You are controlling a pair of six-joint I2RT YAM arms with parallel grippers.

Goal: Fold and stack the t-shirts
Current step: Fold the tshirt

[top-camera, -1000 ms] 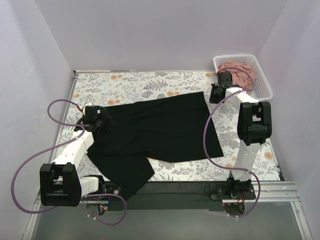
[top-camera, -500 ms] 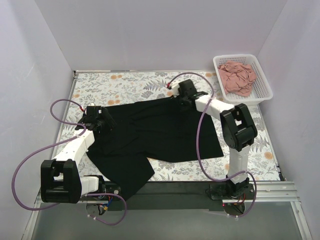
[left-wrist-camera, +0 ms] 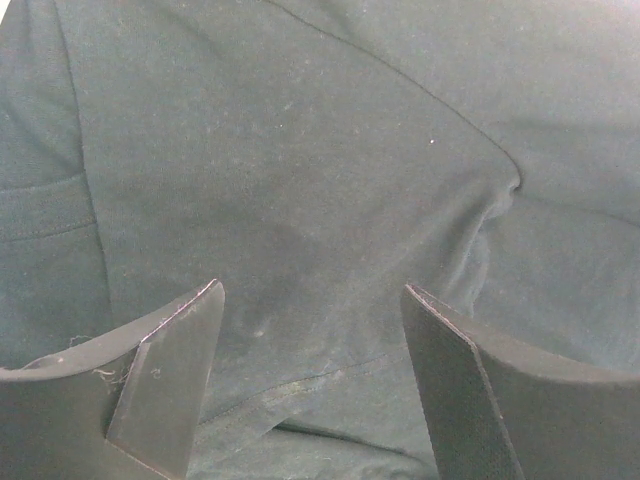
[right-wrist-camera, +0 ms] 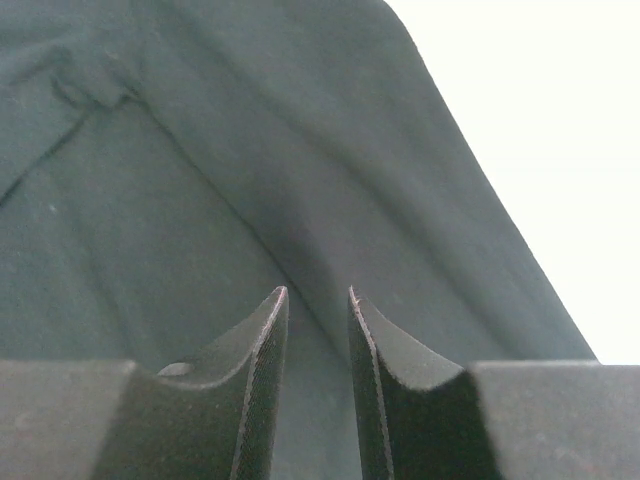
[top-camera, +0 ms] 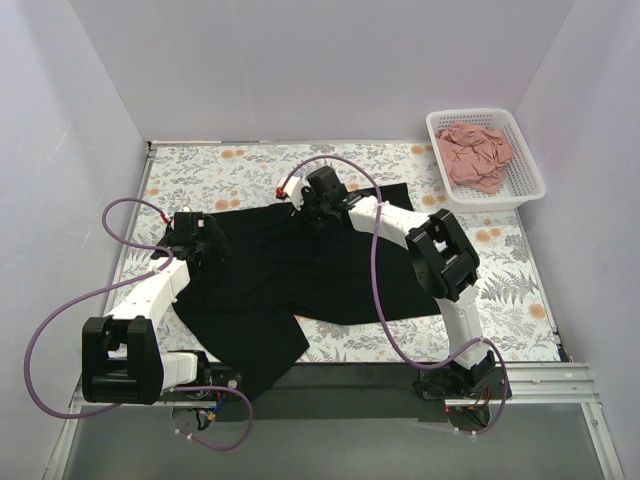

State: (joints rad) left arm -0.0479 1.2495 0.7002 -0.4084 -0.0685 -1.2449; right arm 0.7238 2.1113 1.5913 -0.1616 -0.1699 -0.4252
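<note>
The black t-shirt [top-camera: 330, 265] lies spread on the flowered table, with a part hanging toward the near edge at the left. The dusty-pink t-shirt [top-camera: 475, 155] lies crumpled in the basket. My left gripper [top-camera: 203, 240] hovers over the black shirt's left side; in the left wrist view it [left-wrist-camera: 312, 290] is wide open above the black cloth [left-wrist-camera: 300, 180], with a stitched hem below it. My right gripper [top-camera: 312, 203] is over the shirt's far edge near the middle. In the right wrist view it [right-wrist-camera: 317, 292] is open only by a narrow gap, with nothing between the jaws, above the cloth [right-wrist-camera: 200, 180].
A white lattice basket [top-camera: 528, 178] stands at the back right corner. The flowered table cloth [top-camera: 240, 165] shows beyond the shirt and to its right. White walls close in the left, back and right sides. Purple cables loop from both arms.
My right arm has swung from the basket leftward across the table to the black shirt's far edge. The left gripper has stayed almost still.
</note>
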